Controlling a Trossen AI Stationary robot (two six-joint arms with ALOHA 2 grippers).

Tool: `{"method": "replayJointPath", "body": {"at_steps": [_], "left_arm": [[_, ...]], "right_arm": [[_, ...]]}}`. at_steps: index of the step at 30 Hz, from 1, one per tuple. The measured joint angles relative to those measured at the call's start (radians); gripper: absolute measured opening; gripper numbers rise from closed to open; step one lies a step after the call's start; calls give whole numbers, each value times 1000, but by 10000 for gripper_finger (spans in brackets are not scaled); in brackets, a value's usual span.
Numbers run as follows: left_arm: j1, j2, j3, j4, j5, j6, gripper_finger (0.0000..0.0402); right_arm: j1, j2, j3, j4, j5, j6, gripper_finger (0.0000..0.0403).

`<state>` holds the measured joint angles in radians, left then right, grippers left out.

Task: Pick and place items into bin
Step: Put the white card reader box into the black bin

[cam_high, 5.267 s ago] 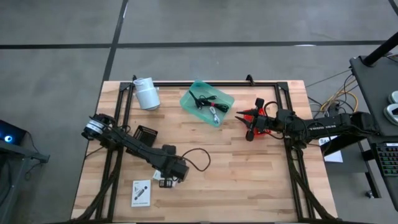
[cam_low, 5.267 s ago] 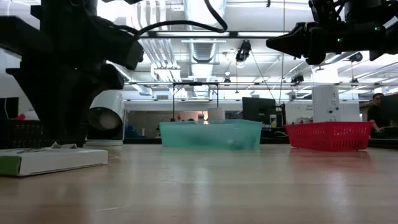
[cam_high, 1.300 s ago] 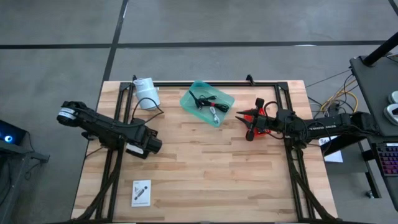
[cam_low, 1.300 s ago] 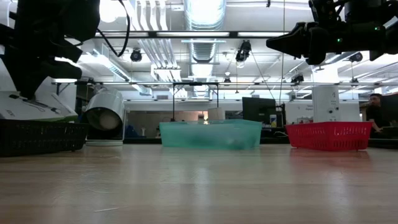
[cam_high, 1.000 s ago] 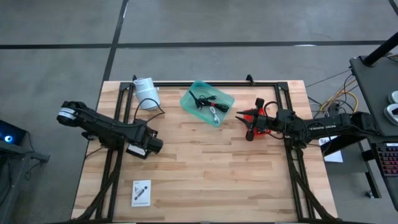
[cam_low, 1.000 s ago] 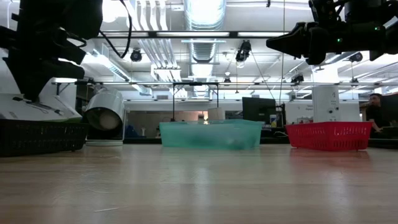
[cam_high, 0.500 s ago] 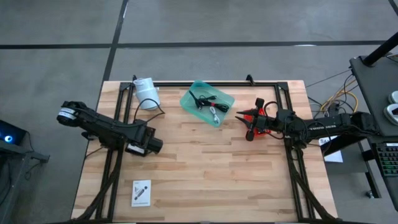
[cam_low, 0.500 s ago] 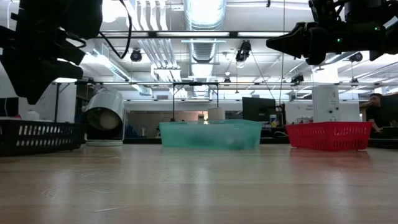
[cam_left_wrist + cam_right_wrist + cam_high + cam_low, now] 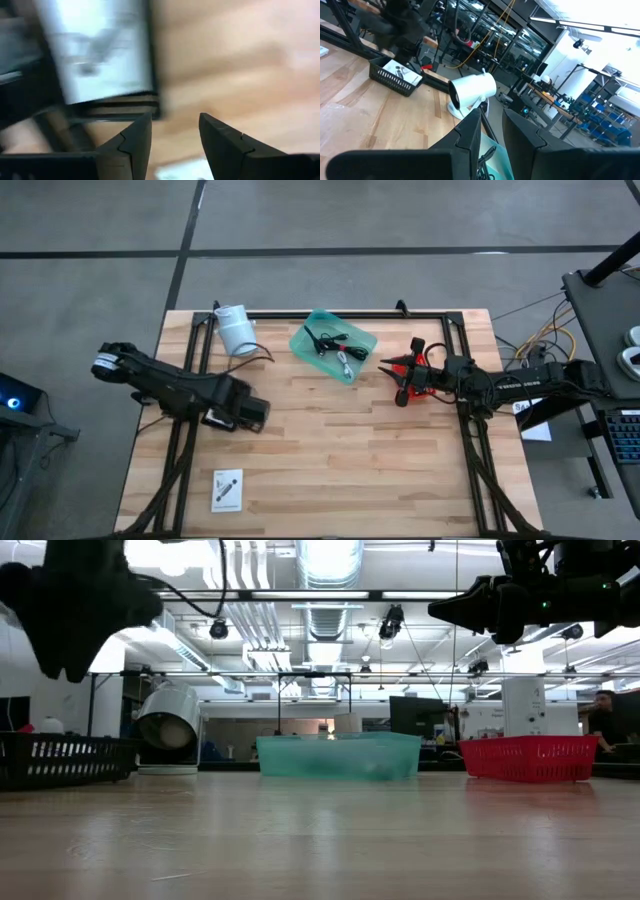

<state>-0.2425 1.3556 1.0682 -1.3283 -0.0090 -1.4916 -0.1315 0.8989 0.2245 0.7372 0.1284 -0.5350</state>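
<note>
Left gripper (image 9: 256, 412): fingers apart, nothing between — arm raised, by black basket (image 9: 62, 760).
Right gripper (image 9: 388, 365): narrow gap, empty — raised near red basket (image 9: 530, 757).
Bin (image 9: 333, 344): back-centre, w/ cable inside.
White packet (image 9: 227, 489): front-left, loose.

Low view across the wooden table (image 9: 320, 840). Far centre: teal bin (image 9: 338, 755). Far right: red basket (image 9: 529, 758). Far left: black basket (image 9: 62, 760), with a white cylinder (image 9: 169, 727) beside it. Left arm (image 9: 75, 600) raised at upper left; right gripper (image 9: 445, 608) raised at upper right.
</note>
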Motion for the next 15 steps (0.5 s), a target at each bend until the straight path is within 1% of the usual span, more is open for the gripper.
{"method": "replayJointPath", "body": {"at_steps": [3, 5, 7, 9, 15], "left_arm": [[-29, 9, 0, 179, 55, 96, 148], [-49, 25, -1, 271, 84, 89, 148], [-67, 44, -1, 344, 110, 34, 148], [-91, 68, -1, 382, 143, -48, 148], [-197, 160, -1, 394, 342, -256, 148]], "right_arm": [[0, 0, 0, 0, 0, 0, 68], [0, 0, 0, 0, 0, 0, 68], [0, 0, 0, 0, 0, 0, 68], [0, 0, 0, 0, 0, 0, 68], [0, 0, 0, 0, 0, 0, 68]]}}
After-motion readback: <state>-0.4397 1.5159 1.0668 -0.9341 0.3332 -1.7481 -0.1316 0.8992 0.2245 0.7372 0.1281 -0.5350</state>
